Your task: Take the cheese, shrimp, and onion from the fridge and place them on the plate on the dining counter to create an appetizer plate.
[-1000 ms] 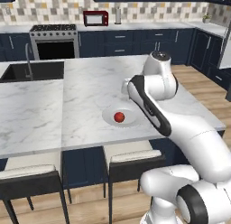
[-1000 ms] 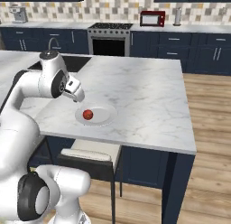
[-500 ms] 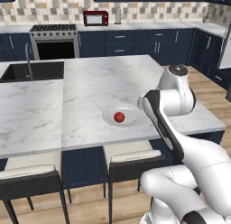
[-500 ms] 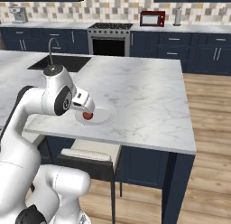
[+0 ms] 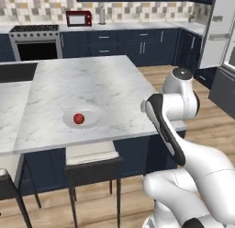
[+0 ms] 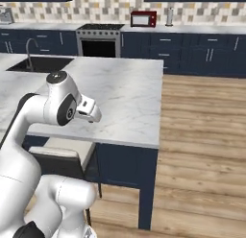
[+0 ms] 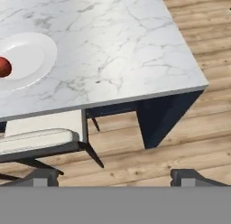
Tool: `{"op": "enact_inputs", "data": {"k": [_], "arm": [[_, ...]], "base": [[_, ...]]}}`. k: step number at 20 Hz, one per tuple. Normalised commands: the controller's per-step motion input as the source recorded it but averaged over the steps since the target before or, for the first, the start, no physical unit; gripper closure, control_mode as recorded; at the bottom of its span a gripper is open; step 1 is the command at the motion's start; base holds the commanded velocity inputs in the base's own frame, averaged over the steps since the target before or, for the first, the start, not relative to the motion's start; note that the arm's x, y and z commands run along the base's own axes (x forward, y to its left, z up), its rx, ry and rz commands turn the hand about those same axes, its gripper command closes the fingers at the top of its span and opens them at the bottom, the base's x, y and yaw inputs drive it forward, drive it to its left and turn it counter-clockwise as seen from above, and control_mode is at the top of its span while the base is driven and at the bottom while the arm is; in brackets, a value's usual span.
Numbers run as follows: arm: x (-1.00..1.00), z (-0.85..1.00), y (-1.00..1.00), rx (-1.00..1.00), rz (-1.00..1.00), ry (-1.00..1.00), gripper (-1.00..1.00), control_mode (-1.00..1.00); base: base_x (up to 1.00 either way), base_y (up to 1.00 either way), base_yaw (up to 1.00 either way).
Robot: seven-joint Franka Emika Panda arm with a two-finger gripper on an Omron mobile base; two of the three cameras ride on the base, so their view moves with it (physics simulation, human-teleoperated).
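Hand view: jaws wide, empty; onion (image 7: 3, 67) sits on plate (image 7: 34, 51) on tabletop (image 7: 117, 42). I head for fridge (image 5: 219, 31), cheese and shrimp next, moving sideways right along the counter.

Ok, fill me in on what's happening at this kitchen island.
A white robot arm is putting together an appetizer plate on the dining counter. The onion already sits on the plate; no cheese or shrimp lies there yet. The gripper is open and empty, off the corner of the counter above the wood floor, with a stool below the counter's edge. The fridge stands with its door open to the right.
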Motion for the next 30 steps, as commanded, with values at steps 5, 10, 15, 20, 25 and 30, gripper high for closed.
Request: {"op": "enact_inputs", "data": {"k": [5, 10, 15, 20, 25, 30], "arm": [[0.00, 0.00, 0.00, 0.00, 0.00, 0.00, -1.00, 1.00], [0.00, 0.00, 0.00, 0.00, 0.00, 0.00, -1.00, 1.00], [0.00, 0.00, 0.00, 0.00, 0.00, 0.00, -1.00, 1.00], [0.00, 0.00, 0.00, 0.00, 0.00, 0.00, -1.00, 1.00], [0.00, 0.00, 0.00, 0.00, 0.00, 0.00, -1.00, 1.00], [0.00, 0.00, 0.00, 0.00, 0.00, 0.00, -1.00, 1.00]], "base": [[-0.10, -1.00, -0.12], [0.00, -1.00, -0.02], [0.29, -1.00, 0.04], [0.89, -0.93, 0.08], [1.00, -0.61, 0.10], [1.00, -0.36, 0.07]]}}
